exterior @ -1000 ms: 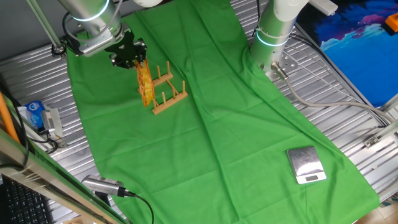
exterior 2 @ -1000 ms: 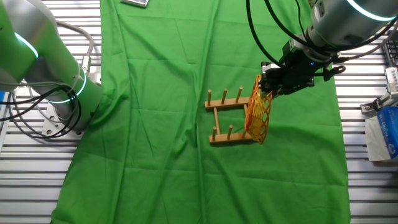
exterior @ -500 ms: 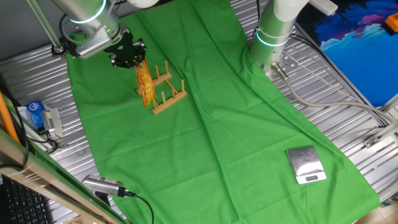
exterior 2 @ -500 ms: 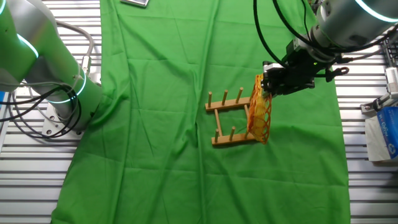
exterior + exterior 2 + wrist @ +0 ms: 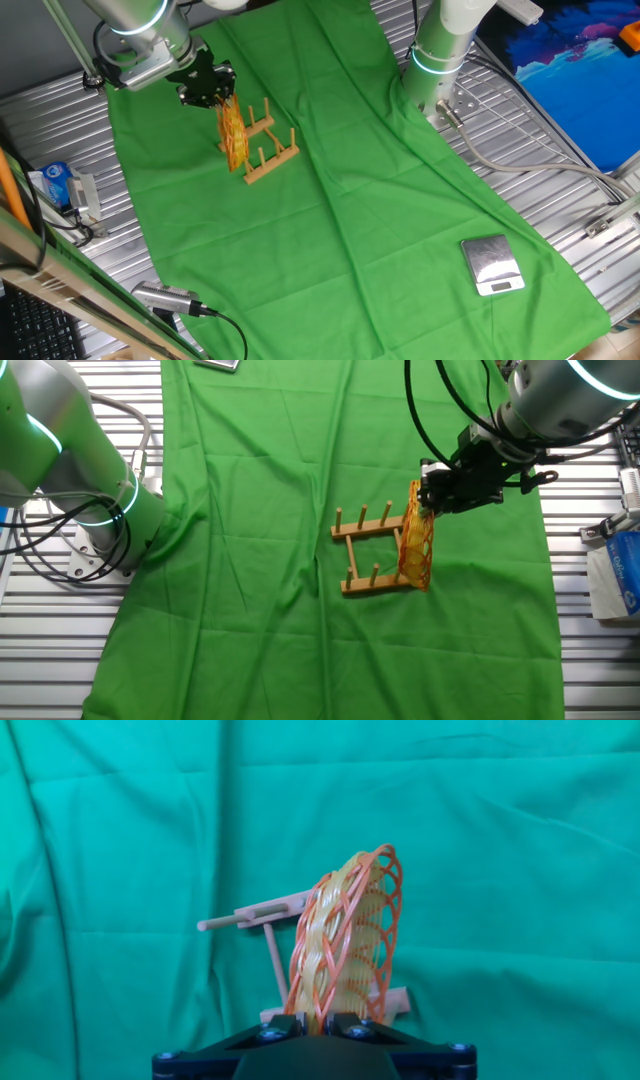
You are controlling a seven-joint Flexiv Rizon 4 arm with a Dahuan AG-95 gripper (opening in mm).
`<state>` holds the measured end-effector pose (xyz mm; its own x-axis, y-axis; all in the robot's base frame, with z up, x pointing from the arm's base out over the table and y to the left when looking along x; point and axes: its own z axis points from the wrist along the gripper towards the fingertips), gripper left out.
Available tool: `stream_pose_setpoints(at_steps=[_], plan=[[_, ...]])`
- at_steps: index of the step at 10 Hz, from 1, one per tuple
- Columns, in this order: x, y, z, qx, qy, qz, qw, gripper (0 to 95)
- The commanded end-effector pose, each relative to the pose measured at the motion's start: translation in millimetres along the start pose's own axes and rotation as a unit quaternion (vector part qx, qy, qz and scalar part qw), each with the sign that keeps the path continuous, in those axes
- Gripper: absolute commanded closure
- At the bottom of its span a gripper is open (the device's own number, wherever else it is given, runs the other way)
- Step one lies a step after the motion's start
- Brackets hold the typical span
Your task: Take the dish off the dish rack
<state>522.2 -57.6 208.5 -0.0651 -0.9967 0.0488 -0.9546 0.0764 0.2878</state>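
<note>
Upper left of one fixed view, the black two-finger gripper (image 5: 213, 92) pinches the top rim of the yellow-and-orange oval woven wicker dish (image 5: 233, 137), which stands on edge at the end of the small light-brown wooden peg rack (image 5: 268, 150) on the green-clothed counter (image 5: 380, 230). In the hand view the dish (image 5: 345, 945) rises straight from between the closed-in fingers, with rack (image 5: 262, 913) dowels showing behind and below it. The step in hand looks like the lift-out: the grasp is made, but the dish's lower edge seems to sit among the pegs in the other fixed view (image 5: 415, 550). Next calls for a straight upward pull, keeping the dish from snagging and dragging the light rack.
</note>
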Motion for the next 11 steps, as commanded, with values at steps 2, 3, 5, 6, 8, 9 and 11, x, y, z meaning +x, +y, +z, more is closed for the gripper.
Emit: stream_pose_setpoints(at_steps=[2, 3, 5, 6, 8, 9, 11], plan=[[0.8, 1.1, -0.6, -0.001, 0.000, 0.002, 1.0000, 95.0], [1.2, 1.6, -0.8, -0.002, -0.001, 0.004, 1.0000, 95.0], [1.9, 2.5, -1.4, -0.004, -0.003, 0.008, 1.0000, 95.0], [2.2, 2.9, -1.6, -0.005, -0.003, 0.009, 0.9999, 95.0], [4.1, 4.6, -3.6, -0.010, -0.004, 0.011, 0.9999, 95.0], [4.6, 5.0, -4.4, -0.012, -0.004, 0.013, 0.9998, 95.0], [4.7, 5.0, -6.6, -0.017, -0.002, 0.015, 0.9997, 95.0]])
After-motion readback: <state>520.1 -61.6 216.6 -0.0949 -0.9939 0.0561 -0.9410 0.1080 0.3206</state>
